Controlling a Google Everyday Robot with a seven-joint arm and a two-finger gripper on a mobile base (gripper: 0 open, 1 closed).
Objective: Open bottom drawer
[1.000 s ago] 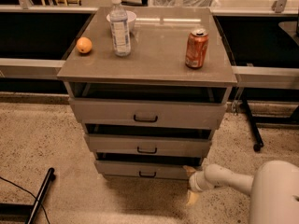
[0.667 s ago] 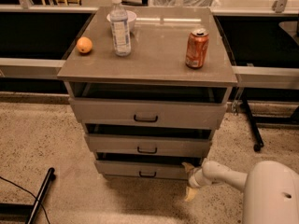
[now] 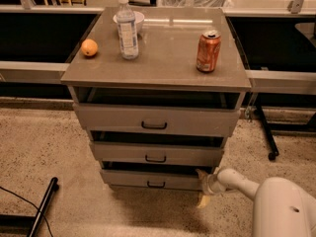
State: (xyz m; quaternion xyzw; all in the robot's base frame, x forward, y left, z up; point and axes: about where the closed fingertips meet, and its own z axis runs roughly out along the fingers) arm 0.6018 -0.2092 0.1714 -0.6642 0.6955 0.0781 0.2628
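The cabinet has three grey drawers stacked under one top. The bottom drawer (image 3: 133, 178) is the narrowest-looking, with a small dark pull handle (image 3: 156, 184) at its centre, and it stands slightly out. My gripper (image 3: 202, 186) is low at the right end of that drawer's front, on a white arm (image 3: 242, 182) coming from the lower right. Its yellowish fingers (image 3: 201, 174) are spread apart, one high and one low, beside the drawer's right edge. It holds nothing.
On the cabinet top (image 3: 163, 58) stand an orange (image 3: 89, 47), a water bottle (image 3: 127, 28), a white bowl (image 3: 134, 18) and a red can (image 3: 208, 51). The top drawer (image 3: 113, 118) and middle drawer (image 3: 123, 153) stick out slightly. A black bar (image 3: 42, 206) lies lower left; a chair leg (image 3: 264, 132) stands at the right.
My arm has moved a little to the left, bringing the gripper closer to the right end of the bottom drawer. The drawers have not visibly moved.
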